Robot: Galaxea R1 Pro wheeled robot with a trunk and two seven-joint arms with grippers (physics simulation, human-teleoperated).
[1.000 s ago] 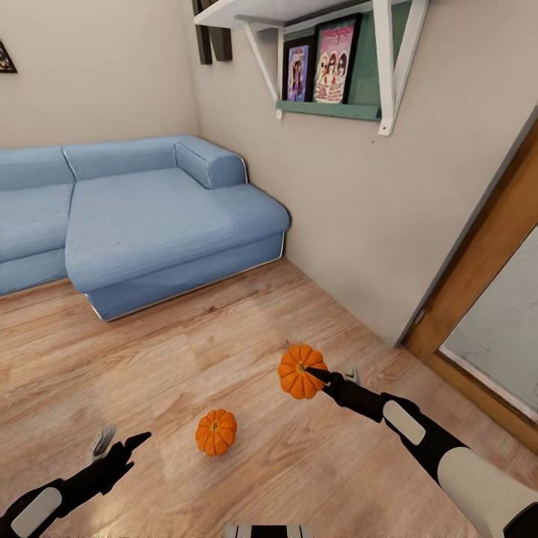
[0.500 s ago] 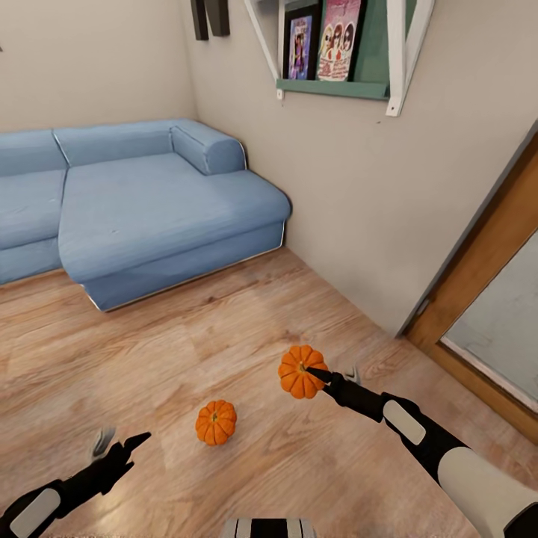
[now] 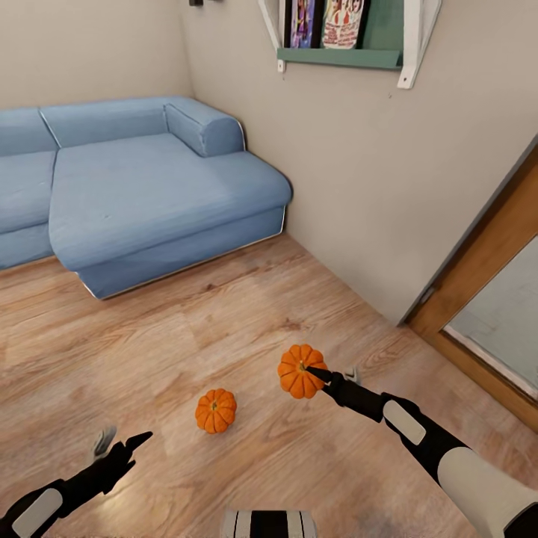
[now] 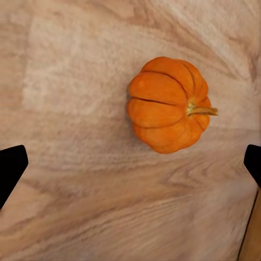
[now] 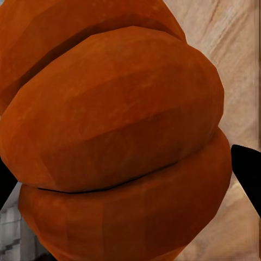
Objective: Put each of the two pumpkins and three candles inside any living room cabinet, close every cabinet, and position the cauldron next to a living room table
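The wall shelf point(image 3: 340, 56), green-backed with white brackets, holds a few colourful books or picture covers point(image 3: 351, 15) standing upright, cut off by the top of the head view. On the wooden floor point(image 3: 187, 329) one pumpkin point(image 3: 216, 410) sits by itself, stem up, between the two arms and well apart from the sofa. The left tool point(image 3: 119, 446) hangs low over the floor just beside it, spread wide and holding nothing; in the left wrist view that pumpkin point(image 4: 167, 104) lies on the boards between the two dark fingertips point(image 4: 11, 169), touching neither. The right tool point(image 3: 329, 377) is closed on the second pumpkin point(image 3: 300, 370), carried clear of the floor in front of the right arm; in the right wrist view its ribbed orange skin point(image 5: 114, 136) presses close to the camera, with a dark fingertip point(image 5: 247, 168) at its side. A blue corner sofa point(image 3: 149, 187) stands against the far walls. To the right runs a plain wall, then a wood-framed door point(image 3: 486, 291) with a pale glass panel. Nothing lies on the floor between the loose pumpkin and the left tool.
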